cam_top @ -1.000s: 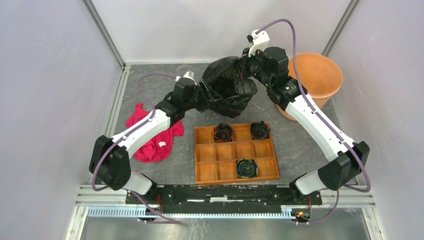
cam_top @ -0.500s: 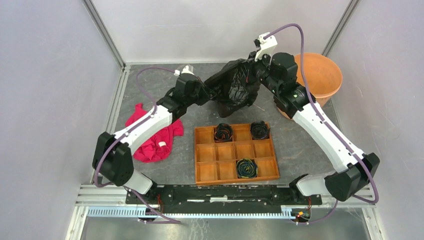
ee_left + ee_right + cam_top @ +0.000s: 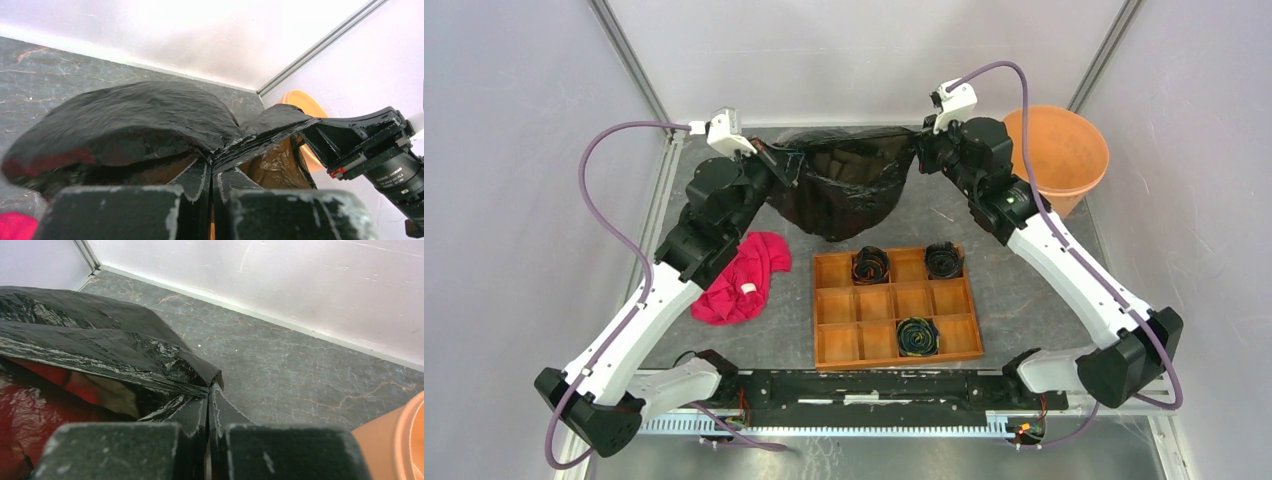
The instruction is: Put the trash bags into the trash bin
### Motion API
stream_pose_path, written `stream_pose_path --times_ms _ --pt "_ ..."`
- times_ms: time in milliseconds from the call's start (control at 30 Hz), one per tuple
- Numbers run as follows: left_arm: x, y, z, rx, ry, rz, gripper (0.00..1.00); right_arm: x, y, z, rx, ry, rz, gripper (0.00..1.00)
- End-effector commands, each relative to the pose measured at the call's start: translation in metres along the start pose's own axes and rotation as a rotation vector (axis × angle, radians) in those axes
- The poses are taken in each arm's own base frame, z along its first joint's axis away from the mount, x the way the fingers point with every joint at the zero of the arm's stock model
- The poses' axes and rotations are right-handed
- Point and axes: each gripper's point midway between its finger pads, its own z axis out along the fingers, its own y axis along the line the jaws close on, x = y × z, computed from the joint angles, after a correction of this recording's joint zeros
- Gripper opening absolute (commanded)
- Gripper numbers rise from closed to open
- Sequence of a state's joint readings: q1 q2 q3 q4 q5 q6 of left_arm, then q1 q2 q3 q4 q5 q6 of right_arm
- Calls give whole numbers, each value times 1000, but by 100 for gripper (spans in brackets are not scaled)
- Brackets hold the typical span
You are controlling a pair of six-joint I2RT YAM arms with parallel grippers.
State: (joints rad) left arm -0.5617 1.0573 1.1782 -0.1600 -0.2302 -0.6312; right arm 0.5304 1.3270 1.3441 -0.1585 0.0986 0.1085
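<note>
Entry: bag spread, not yet in bin.

- Left claw: fingers pressed together, clamped on a corner of the black bag. The left wrist view shows film pinched at the fingertips.
- Right claw: fingers likewise together, clamped on the opposite corner. The right wrist view shows crinkled film running into the closed tips.
- Bag: strung between the two claws beyond the far edge of the wooden tray, top edge taut and belly sagging toward that edge. Cannot tell whether the belly touches the table.
- Bin: beyond the tray's far right corner, apart from the bag, with the right arm between them. Nothing of the bag is inside it.
- Red cloth: left of the tray, under the left arm.

Risks, as judged:
1. The film is thin, so any further spreading of the arms could tear it at a pinch point or pull a corner free.
2. Spread this wide, the bag looks broader than the bin's mouth. It may drape over the rim instead of dropping in unless gathered first.
3. A low carry rightward could drag the belly across the tray and snag the dark rolls.
4. Pushing sideways on the rim could tip or shove the light bin.
</note>
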Motion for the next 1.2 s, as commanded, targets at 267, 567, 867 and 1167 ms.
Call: stream_pose_path --times_ms 267,567,867,1167 --pt "64 17 14 22 266 217 6 -45 -10 39 55 -105 124 0" --pt "40 -6 -5 117 231 253 66 -51 -9 41 42 -111 122 0" --pt "47 28 14 -84 253 250 98 -57 1 29 -25 -137 121 0" --pt "67 20 33 -41 339 267 88 -61 4 25 -45 -139 94 1"
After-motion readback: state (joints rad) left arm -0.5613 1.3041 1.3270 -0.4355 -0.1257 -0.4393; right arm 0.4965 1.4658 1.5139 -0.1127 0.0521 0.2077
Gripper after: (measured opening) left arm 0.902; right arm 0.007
